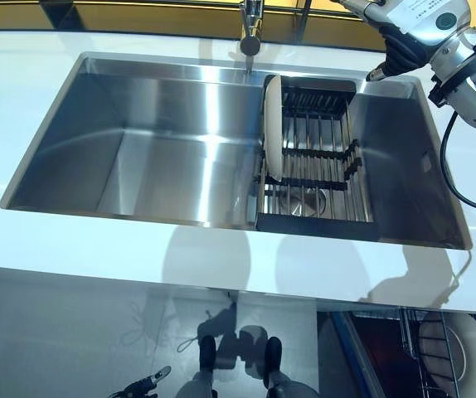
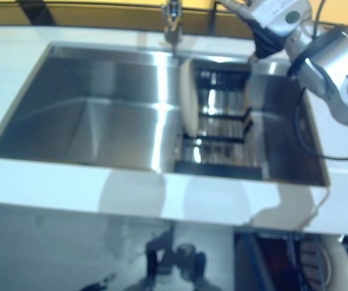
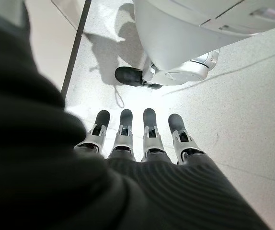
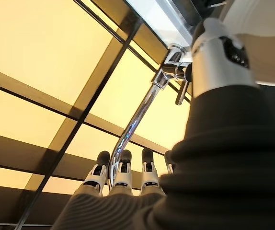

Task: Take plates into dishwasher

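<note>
The left hand (image 3: 142,143) hangs low beside the robot over the floor, fingers (image 3: 149,125) straight and empty, idle. In the sink (image 1: 138,166) sunk into the white surface (image 1: 97,249), the left basin is bare; a wire rack (image 1: 317,153) sits across the right part, and one white plate (image 1: 272,128) stands on edge at the rack's left end, just below the tap (image 1: 250,29) at the sink's back edge. The right hand (image 4: 123,175) is raised over the sink's back right corner, fingers straight, holding nothing. At the surface's front right, below its edge, the dishwasher basket (image 1: 449,352) shows with a plate already in it. As I judge it, the step is reaching for the standing plate: bring the right hand down over its top rim, clear of the tap, pinch the rim, then lift straight up so it clears the rack wires.
</note>
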`<state>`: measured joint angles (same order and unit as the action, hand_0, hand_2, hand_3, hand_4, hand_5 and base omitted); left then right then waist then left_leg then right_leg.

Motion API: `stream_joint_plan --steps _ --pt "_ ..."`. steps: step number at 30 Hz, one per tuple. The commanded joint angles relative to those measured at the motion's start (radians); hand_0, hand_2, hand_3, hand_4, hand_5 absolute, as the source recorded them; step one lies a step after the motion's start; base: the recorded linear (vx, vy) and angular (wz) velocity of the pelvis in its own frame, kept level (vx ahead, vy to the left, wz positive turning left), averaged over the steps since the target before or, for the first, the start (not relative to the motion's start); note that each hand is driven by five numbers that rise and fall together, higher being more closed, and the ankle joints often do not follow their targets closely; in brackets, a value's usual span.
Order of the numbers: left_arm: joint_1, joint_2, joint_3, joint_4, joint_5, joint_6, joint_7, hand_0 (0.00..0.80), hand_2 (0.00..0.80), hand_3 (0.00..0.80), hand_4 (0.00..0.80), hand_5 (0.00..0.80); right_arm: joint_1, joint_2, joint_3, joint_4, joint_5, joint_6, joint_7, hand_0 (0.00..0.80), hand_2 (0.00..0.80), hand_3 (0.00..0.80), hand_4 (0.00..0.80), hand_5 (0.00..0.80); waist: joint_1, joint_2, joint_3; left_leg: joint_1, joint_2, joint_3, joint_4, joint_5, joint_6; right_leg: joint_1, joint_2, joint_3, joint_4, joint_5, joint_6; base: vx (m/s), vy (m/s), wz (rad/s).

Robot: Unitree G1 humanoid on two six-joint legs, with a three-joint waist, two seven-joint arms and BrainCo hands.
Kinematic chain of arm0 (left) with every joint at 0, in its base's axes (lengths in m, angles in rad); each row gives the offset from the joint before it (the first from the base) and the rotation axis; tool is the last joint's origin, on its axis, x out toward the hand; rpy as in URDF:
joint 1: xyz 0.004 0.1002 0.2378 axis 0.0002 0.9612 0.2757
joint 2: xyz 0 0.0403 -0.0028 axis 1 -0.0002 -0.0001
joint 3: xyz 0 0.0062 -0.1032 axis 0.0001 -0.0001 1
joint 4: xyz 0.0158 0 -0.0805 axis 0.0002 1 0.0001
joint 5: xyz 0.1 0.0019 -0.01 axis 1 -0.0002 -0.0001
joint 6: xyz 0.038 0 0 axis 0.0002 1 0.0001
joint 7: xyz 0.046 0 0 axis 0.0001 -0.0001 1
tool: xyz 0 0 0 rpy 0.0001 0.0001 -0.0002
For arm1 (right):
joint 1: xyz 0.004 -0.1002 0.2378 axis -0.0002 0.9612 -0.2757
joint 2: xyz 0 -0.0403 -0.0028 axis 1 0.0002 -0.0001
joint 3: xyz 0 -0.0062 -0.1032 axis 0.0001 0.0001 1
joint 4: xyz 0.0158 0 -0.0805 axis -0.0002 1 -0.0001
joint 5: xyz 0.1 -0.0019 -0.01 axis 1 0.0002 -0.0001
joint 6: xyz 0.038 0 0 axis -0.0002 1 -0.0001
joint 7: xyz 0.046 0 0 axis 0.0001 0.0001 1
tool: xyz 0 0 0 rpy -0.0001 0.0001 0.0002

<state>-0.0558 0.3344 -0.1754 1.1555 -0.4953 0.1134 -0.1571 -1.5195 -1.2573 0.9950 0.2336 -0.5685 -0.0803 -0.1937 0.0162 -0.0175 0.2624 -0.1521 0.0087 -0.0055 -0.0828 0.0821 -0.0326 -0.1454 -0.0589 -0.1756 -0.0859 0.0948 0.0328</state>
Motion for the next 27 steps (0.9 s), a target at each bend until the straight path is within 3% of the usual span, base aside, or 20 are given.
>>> stream_joint_plan --steps 1,14,27 --pt "0.004 0.027 -0.041 0.013 -0.03 -0.012 -0.002 0.0 0.0 0.0 0.0 0.0 -0.13 0.009 0.057 -0.009 0.0 0.04 0.011 0.0 0.0 0.0 0.0 0.0 0.015 -0.021 -0.017 -0.028 -0.045 -0.01 -0.004 -0.028 0.043 -0.005 0.02 0.001 -0.001 -0.033 0.043 0.0 0.0 0.0" --pt "0.024 0.018 -0.022 0.021 0.007 -0.028 -0.016 0.0 0.0 0.0 0.0 0.0 -0.075 0.027 0.029 -0.132 0.03 0.056 0.116 0.0 0.0 0.0 0.0 0.0 0.026 -0.027 -0.029 -0.01 -0.046 -0.012 -0.004 -0.036 0.042 0.012 0.019 -0.003 -0.001 -0.04 0.042 0.014 0.001 0.01" --pt "0.027 0.017 -0.034 0.015 -0.015 -0.043 -0.012 0.0 0.0 0.0 0.0 0.0 -0.069 0.077 0.046 -0.079 -0.006 0.074 0.141 0.0 0.0 0.0 0.0 0.0 0.041 -0.028 -0.017 -0.015 -0.048 -0.019 -0.004 -0.034 0.043 0.01 0.018 -0.007 -0.001 -0.04 0.038 -0.008 0.009 0.03"
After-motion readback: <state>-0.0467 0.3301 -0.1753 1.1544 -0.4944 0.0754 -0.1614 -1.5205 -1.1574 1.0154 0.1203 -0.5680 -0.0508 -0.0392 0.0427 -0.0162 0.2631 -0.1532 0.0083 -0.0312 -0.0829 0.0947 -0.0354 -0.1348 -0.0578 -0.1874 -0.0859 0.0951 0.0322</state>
